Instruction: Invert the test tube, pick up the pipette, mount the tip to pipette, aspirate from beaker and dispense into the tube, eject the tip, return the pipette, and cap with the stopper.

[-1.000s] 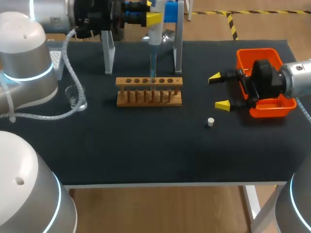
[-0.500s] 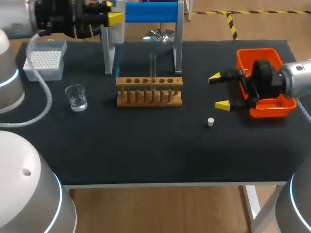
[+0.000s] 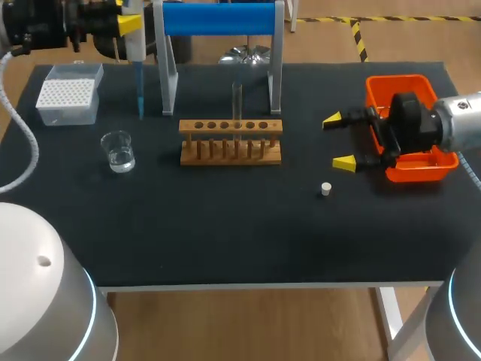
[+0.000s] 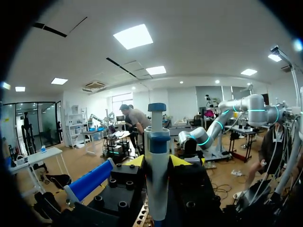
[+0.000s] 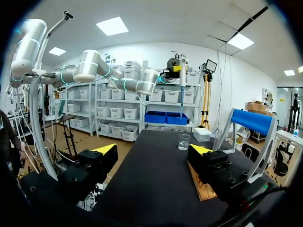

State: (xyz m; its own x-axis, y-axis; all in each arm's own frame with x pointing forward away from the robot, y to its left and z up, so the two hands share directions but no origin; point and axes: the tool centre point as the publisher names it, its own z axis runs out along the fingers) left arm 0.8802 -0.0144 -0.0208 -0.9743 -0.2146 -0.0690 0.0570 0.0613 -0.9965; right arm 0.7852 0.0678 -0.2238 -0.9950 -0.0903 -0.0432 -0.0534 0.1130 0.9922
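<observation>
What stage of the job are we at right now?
Done: the test tube stands upright in the rack, and the tip is on the pipette. In hand: the left gripper holds the pipette near the beaker. Tube contents: cannot tell. Left: eject tip, return pipette, fit the loose stopper.

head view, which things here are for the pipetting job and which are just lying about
Job: pipette in left gripper, tip box, beaker, test tube, stopper.
Not named in it: wooden rack, blue-topped stand, orange bin; probably supports, not clutter.
</observation>
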